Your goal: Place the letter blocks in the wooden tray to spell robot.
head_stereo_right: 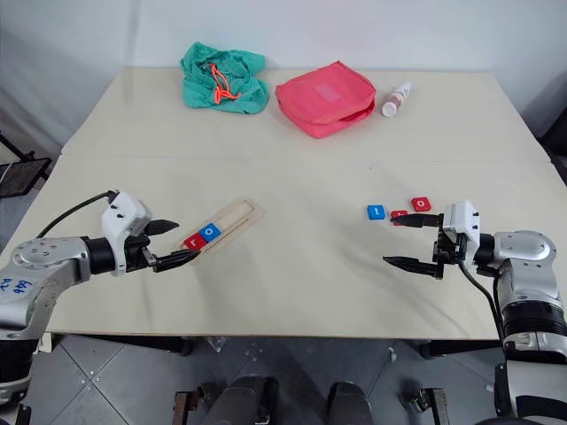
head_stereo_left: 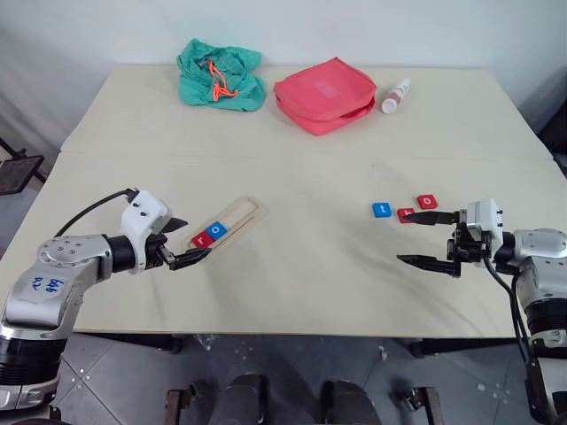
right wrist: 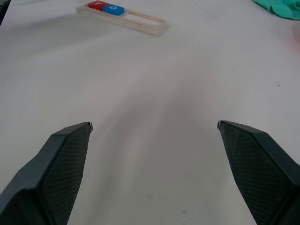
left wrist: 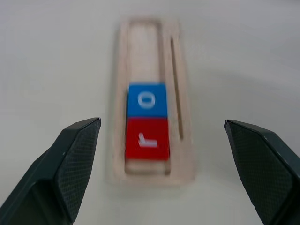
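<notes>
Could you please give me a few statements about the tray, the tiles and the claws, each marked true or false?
1. The wooden tray holds a red r tile and a blue o tile. True.
2. The tray is full. False: most of it is bare.
3. Three tiles lie loose near the right claw. True.
4. The left claw grips a tile. False: it is open and holds nothing.
5. The red pouch lies on the tray. False: it lies apart, at the far side.

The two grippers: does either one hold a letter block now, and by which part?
Nothing is held. The left gripper stands open beside the wooden tray; the right gripper is open near three loose blocks.
</notes>
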`<action>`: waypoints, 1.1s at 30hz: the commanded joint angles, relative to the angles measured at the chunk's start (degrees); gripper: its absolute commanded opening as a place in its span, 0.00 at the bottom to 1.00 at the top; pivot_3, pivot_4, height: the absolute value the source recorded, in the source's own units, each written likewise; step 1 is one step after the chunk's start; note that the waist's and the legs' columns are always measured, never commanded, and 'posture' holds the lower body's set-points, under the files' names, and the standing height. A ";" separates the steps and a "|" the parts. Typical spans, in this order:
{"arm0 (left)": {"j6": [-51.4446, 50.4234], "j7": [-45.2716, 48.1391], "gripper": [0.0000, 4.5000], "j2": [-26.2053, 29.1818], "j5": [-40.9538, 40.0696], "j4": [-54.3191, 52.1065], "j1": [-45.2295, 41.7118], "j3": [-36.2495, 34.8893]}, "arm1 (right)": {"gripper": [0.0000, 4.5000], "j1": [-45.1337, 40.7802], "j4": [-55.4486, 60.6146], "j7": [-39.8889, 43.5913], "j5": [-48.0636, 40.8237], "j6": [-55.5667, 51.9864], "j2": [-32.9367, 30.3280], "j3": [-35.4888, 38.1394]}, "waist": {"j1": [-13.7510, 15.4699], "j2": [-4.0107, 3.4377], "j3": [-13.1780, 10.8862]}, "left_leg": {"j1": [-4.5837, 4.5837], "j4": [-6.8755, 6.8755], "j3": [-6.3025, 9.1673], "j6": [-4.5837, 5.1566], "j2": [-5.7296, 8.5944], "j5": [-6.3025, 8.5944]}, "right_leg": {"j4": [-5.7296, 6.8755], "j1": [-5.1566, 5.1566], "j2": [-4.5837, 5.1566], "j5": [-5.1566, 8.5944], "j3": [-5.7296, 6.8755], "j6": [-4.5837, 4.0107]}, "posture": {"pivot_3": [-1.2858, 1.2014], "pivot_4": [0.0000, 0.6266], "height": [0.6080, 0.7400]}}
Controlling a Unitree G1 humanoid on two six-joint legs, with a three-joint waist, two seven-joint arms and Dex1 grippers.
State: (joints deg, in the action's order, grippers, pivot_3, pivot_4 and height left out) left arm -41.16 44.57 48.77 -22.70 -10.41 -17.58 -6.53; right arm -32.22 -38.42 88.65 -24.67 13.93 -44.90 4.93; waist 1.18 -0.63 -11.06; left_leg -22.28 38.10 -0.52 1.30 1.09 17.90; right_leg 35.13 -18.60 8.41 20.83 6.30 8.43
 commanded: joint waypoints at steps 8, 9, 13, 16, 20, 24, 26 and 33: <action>0.25 1.37 1.00 0.47 4.27 3.37 -5.02 5.35 | 1.00 5.00 5.44 2.17 -1.79 -0.16 -0.71 2.66 | 0.01 0.00 0.00 | 0.00 0.00 -0.01 0.00 0.00 0.00 | 0.06 -0.02 0.00 0.00 0.01 0.00 | 0.52 0.24 1.00; 0.12 1.25 1.00 0.40 4.68 3.97 -5.35 5.85 | 1.00 5.32 5.74 2.08 -1.84 -0.23 -0.73 2.75 | -0.01 0.00 0.00 | 0.00 0.00 -0.03 0.00 0.00 0.00 | 0.06 -0.02 0.00 0.00 -0.01 0.00 | 0.52 0.24 1.00; -0.12 0.97 1.00 0.37 6.97 6.54 -6.62 8.06 | 1.00 6.48 7.17 1.43 -2.14 -0.61 -0.63 2.99 | -0.02 0.00 0.00 | 0.02 0.00 -0.03 0.00 0.00 0.00 | 0.12 -0.03 0.00 0.00 -0.01 0.00 | 0.52 0.24 1.00; 0.03 1.65 1.00 0.56 7.47 6.76 -6.48 8.55 | 1.00 7.44 8.13 1.06 -2.37 -0.81 -0.57 3.21 | -0.02 0.00 0.00 | 0.01 0.00 -0.02 0.00 0.00 0.00 | 0.19 -0.06 0.00 0.00 -0.01 0.00 | 0.52 0.24 1.00; -0.59 2.06 1.00 0.65 8.31 7.26 -6.53 9.21 | 1.00 8.14 8.90 0.73 -2.46 -1.11 -0.59 3.48 | 0.10 0.00 0.00 | 0.02 0.02 -0.02 0.00 0.01 0.00 | 0.20 -0.06 0.00 0.00 -0.01 0.00 | 0.52 0.24 1.00; 0.49 2.76 1.00 0.56 9.76 7.73 -6.24 10.62 | 1.00 8.76 9.49 0.68 -2.38 -1.30 -0.48 3.89 | 0.08 0.00 0.00 | 0.02 0.03 -0.02 0.00 0.02 0.00 | 0.22 -0.05 0.01 0.00 -0.02 0.00 | 0.52 0.24 1.00; 0.41 3.06 1.00 0.27 10.32 8.00 -6.49 11.31 | 1.00 8.75 9.67 0.55 -2.29 -1.47 -0.40 3.99 | 0.13 0.00 0.00 | 0.04 0.04 -0.02 0.00 0.02 0.00 | 0.27 -0.05 0.01 0.00 -0.02 0.00 | 0.52 0.24 1.00; 0.04 4.16 1.00 0.17 13.08 9.37 -8.23 14.44 | 1.00 8.54 9.84 0.40 -2.16 -1.63 -0.46 4.00 | 0.29 -0.05 0.03 | 0.09 0.06 0.00 0.02 0.06 -0.01 | 0.31 0.00 0.04 0.00 -0.03 0.00 | 0.52 0.24 1.00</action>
State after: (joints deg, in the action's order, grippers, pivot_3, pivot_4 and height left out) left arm -40.55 48.40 48.84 -11.44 -1.77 -26.44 5.54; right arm -23.66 -30.42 88.13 -25.87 12.40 -44.85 7.20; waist 1.47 -0.68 -11.03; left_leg -22.18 38.17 -0.52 1.33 1.16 17.88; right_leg 35.45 -18.59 8.45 20.83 6.27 8.43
